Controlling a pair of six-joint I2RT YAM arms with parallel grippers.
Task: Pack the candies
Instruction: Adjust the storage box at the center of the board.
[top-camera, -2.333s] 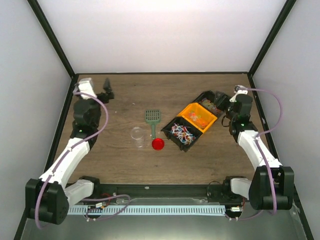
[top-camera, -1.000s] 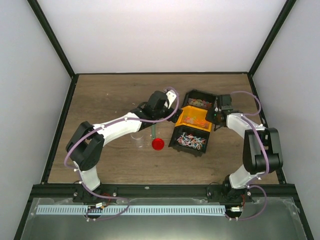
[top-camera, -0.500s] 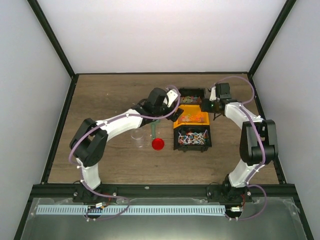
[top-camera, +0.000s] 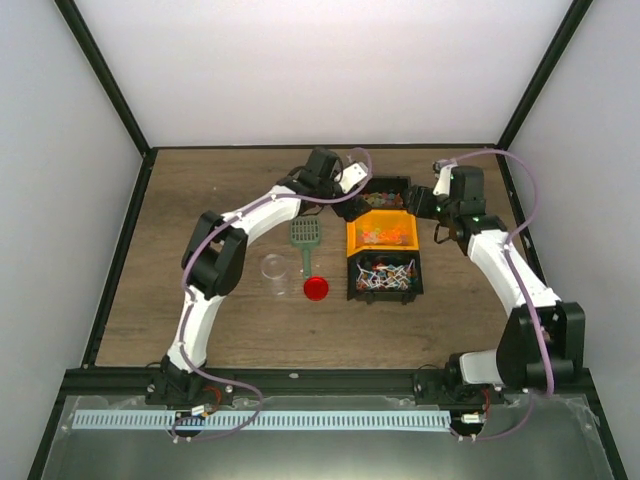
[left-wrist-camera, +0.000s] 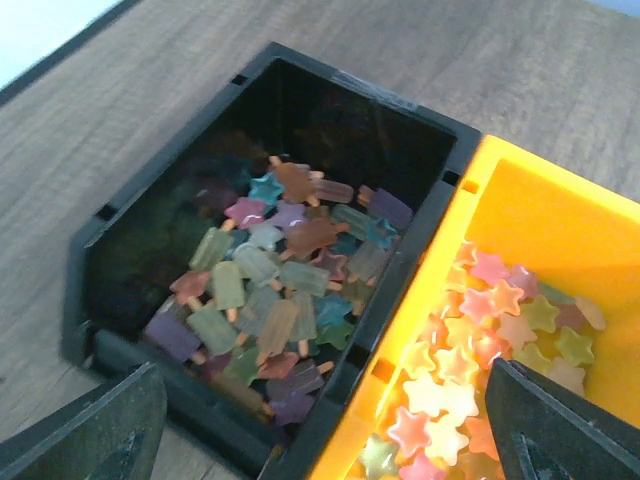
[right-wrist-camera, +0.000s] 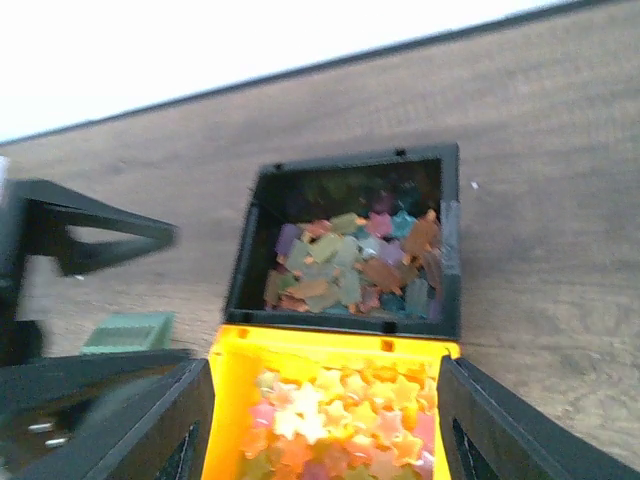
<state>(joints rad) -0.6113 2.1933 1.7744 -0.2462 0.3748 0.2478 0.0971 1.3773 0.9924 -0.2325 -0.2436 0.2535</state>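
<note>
Now that the bins are lying square, no longer slanted, we are hanging both jaws released and empty over the far candies, ready for scooping.

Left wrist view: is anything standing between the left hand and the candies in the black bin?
Nothing visible does. The left hand hangs open above the black bin, which has no lid, and the candies lie bare directly below it.
</note>
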